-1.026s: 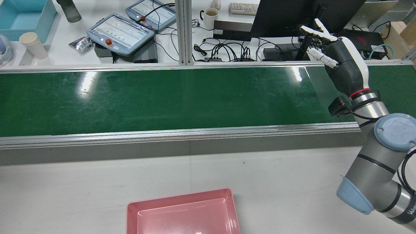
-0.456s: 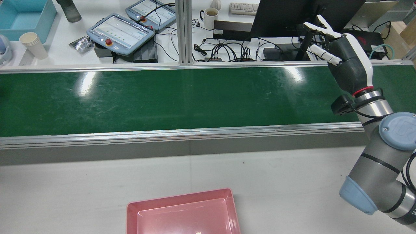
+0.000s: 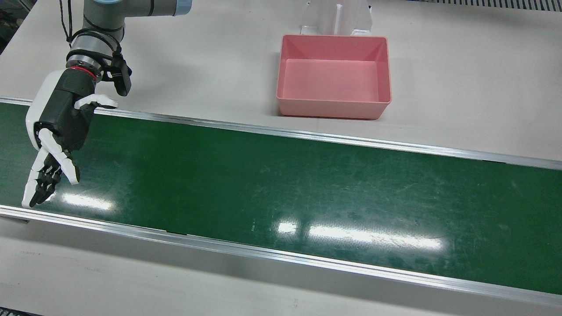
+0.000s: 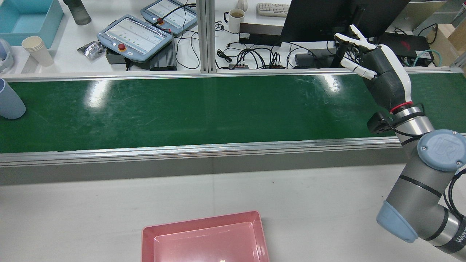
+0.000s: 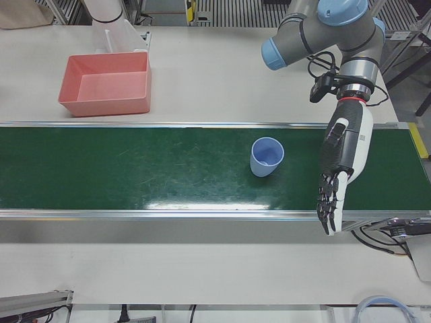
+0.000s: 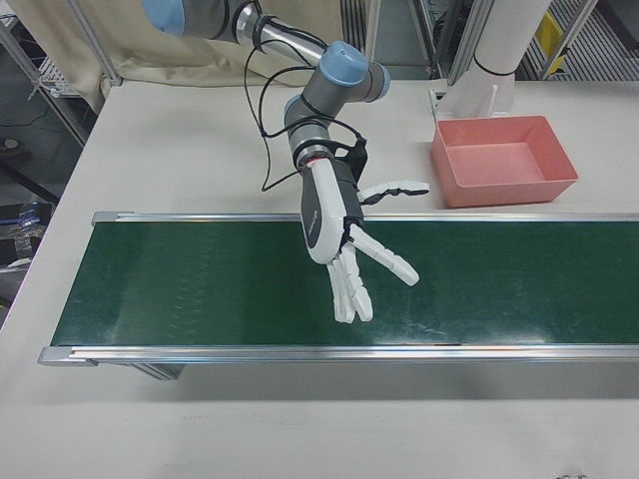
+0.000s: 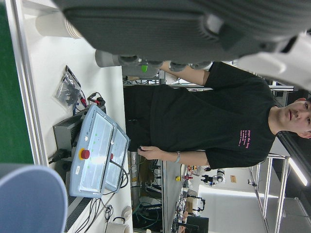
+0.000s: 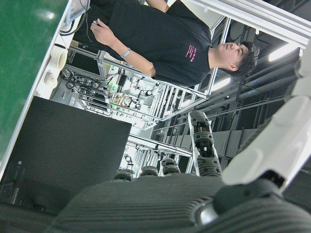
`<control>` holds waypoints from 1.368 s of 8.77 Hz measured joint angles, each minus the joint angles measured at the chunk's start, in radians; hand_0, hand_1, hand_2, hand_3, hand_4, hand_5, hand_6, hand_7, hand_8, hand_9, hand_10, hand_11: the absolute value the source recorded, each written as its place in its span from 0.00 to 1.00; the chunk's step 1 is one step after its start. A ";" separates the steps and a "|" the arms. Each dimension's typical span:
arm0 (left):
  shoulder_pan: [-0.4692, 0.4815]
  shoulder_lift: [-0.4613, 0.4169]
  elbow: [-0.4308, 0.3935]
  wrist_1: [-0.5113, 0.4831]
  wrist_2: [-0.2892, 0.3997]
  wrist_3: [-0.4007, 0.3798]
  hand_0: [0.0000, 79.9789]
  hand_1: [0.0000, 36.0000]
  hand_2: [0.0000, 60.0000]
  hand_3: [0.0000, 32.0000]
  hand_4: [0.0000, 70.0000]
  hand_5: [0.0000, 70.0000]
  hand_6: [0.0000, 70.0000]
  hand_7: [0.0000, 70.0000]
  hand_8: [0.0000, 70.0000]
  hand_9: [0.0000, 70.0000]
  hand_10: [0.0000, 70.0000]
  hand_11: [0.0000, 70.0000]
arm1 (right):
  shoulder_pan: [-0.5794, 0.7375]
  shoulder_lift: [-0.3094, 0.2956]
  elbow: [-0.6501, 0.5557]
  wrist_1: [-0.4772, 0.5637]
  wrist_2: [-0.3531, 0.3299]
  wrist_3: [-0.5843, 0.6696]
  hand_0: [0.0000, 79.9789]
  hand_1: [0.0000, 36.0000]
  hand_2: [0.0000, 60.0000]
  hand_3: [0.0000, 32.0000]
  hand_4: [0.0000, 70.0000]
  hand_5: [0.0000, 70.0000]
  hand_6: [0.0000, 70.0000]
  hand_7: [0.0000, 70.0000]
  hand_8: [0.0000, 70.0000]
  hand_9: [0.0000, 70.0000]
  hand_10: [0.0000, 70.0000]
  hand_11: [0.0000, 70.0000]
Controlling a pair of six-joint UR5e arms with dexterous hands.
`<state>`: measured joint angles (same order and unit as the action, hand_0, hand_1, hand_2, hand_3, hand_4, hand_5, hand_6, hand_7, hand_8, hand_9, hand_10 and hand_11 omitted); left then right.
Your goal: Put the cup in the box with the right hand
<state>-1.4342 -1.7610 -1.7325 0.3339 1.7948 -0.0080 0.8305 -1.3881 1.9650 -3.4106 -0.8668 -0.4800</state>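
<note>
Left-front view: we find the light blue cup (image 5: 267, 157) standing upright, mouth up, on the green conveyor belt (image 5: 135, 168), well clear of both rails. The left hand (image 5: 340, 161) hangs over the belt at the cup's 3 o'clock, near it but not touching. Its fingers (image 5: 328, 205) are stretched straight toward the near rail and hold nothing.

The pink box (image 5: 108, 84) sits empty on the white counter (image 5: 215, 74) beyond the belt, at about 10 o'clock from the cup and well apart from it.

In the right-front view we see the right hand (image 6: 344, 225) poised above the belt, palm open, with its fingers (image 6: 351, 289) fanned wide and nothing in them; the box lies at its 2 o'clock.

From the rear view, the cup shows only at the far left edge of the belt, while the right hand is raised over the belt's far right end, so the two are well apart. On the far counter behind the belt we note two teach pendants (image 4: 134, 36) and a stack of paper cups (image 4: 36, 49). The left hand view catches a person in a black T-shirt (image 7: 204, 116) standing beyond that counter.
</note>
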 measured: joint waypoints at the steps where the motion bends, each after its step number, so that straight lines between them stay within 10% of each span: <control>1: 0.000 0.000 0.000 0.000 0.000 0.000 0.00 0.00 0.00 0.00 0.00 0.00 0.00 0.00 0.00 0.00 0.00 0.00 | -0.003 -0.001 -0.019 0.000 0.000 -0.002 0.64 0.62 0.36 0.00 0.22 0.08 0.04 0.10 0.03 0.00 0.00 0.00; 5: 0.000 0.000 -0.002 0.001 0.000 0.000 0.00 0.00 0.00 0.00 0.00 0.00 0.00 0.00 0.00 0.00 0.00 0.00 | -0.017 0.002 -0.049 -0.001 -0.002 -0.005 0.58 0.43 0.32 0.00 0.26 0.05 0.04 0.11 0.02 0.00 0.00 0.00; 8: 0.000 0.000 -0.002 0.001 0.000 0.000 0.00 0.00 0.00 0.00 0.00 0.00 0.00 0.00 0.00 0.00 0.00 0.00 | -0.033 0.009 -0.069 0.002 -0.002 -0.006 0.12 0.09 0.36 0.00 0.27 0.00 0.05 0.22 0.03 0.04 0.00 0.00; 9: 0.000 0.000 -0.002 0.001 0.000 0.000 0.00 0.00 0.00 0.00 0.00 0.00 0.00 0.00 0.00 0.00 0.00 0.00 | -0.034 0.012 -0.071 0.002 -0.003 -0.007 0.21 0.15 0.38 0.00 0.24 0.00 0.05 0.20 0.02 0.02 0.00 0.00; 10: 0.000 0.000 -0.002 0.001 0.000 0.000 0.00 0.00 0.00 0.00 0.00 0.00 0.00 0.00 0.00 0.00 0.00 0.00 | -0.036 0.018 -0.071 0.001 -0.005 -0.010 0.58 0.43 0.28 0.00 0.19 0.05 0.05 0.14 0.02 0.01 0.00 0.00; 11: 0.000 0.000 -0.002 0.001 0.000 0.000 0.00 0.00 0.00 0.00 0.00 0.00 0.00 0.00 0.00 0.00 0.00 0.00 | -0.037 0.025 -0.070 0.000 -0.007 -0.017 0.67 0.65 0.25 0.00 0.16 0.08 0.03 0.10 0.01 0.00 0.00 0.00; 12: 0.000 0.000 -0.002 0.000 0.000 0.000 0.00 0.00 0.00 0.00 0.00 0.00 0.00 0.00 0.00 0.00 0.00 0.00 | -0.038 0.034 -0.069 -0.001 -0.010 -0.029 0.72 0.76 0.27 0.26 0.07 0.10 0.00 0.07 0.00 0.00 0.00 0.00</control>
<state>-1.4343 -1.7610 -1.7346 0.3344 1.7948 -0.0078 0.7925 -1.3537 1.8958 -3.4111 -0.8769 -0.5092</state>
